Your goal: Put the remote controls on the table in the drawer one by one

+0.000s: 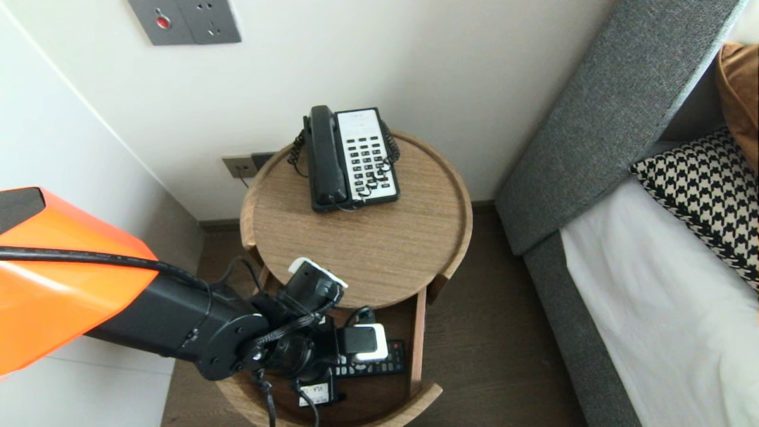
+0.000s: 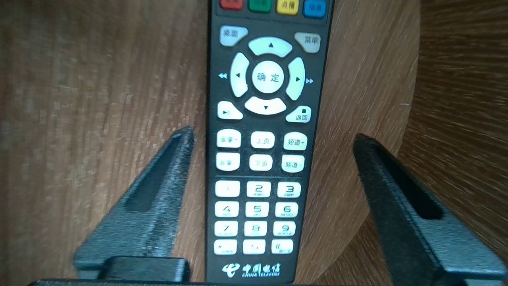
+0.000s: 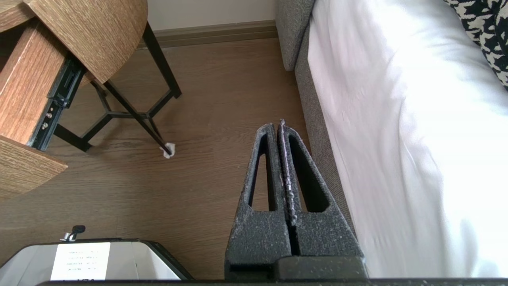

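Observation:
A black remote control [image 2: 264,159] with white keys lies flat on the wooden bottom of a pulled-out drawer [image 2: 99,99]. My left gripper [image 2: 273,136] is open and straddles the remote's lower half. One finger stands close beside one long edge, the other well clear of the opposite edge, and neither touches it. In the head view my left arm [image 1: 178,320] reaches down into the drawer [image 1: 418,338] under the round bedside table [image 1: 367,255], and the remote [image 1: 385,366] shows partly beneath the wrist. My right gripper [image 3: 276,125] hangs shut and empty above the floor beside the bed.
A black-and-white desk phone [image 1: 351,157] sits at the back of the table top. A bed with a white sheet [image 1: 652,308], a grey headboard [image 1: 599,118] and a houndstooth pillow [image 1: 705,196] stands to the right. The table's black metal legs [image 3: 158,67] stand on the wooden floor.

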{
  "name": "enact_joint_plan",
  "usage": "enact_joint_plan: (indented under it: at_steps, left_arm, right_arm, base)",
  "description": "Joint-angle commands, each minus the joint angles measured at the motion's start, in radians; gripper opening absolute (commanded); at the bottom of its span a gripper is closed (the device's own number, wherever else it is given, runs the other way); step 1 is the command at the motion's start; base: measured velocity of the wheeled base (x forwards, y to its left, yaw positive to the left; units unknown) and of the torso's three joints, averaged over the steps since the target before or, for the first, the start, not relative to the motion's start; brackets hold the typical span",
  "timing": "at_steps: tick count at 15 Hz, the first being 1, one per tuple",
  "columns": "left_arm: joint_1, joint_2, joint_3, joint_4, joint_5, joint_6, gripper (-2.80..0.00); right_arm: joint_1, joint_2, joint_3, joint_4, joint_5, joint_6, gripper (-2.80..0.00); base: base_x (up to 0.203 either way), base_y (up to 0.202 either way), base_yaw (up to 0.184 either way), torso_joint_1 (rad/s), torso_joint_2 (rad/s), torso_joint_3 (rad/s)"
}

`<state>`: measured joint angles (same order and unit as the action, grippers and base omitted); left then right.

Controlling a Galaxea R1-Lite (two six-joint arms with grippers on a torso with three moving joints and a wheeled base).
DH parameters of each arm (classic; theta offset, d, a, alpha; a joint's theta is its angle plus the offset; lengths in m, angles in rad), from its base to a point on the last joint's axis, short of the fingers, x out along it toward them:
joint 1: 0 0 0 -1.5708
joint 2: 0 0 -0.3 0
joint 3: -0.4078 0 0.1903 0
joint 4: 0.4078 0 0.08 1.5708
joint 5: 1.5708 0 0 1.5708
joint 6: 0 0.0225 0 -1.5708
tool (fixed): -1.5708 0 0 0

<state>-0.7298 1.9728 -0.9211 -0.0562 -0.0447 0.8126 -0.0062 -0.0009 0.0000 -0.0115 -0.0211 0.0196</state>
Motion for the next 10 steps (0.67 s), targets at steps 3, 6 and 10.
enact_joint_plan:
  at_steps: [3, 6, 10]
  left_arm:
    - [-0.005, -0.044, 0.005, -0.002, -0.003, 0.004, 0.00]
    - [-0.008, -0.076, 0.023, -0.002, -0.002, 0.003, 0.00]
    - [-0.022, -0.157, 0.023, 0.001, -0.001, -0.024, 0.00]
  right_arm:
    - [0.000, -0.010, 0.005, -0.001, 0.000, 0.000, -2.80]
    - [0.000, -0.010, 0.005, -0.001, 0.000, 0.000, -2.80]
    - [0.000, -0.010, 0.005, -0.001, 0.000, 0.000, -2.80]
  base:
    - [0.000, 0.000, 0.000, 0.000, 0.00, 0.000]
    - [0.000, 0.000, 0.000, 0.000, 0.00, 0.000]
    - [0.000, 0.000, 0.000, 0.000, 0.00, 0.000]
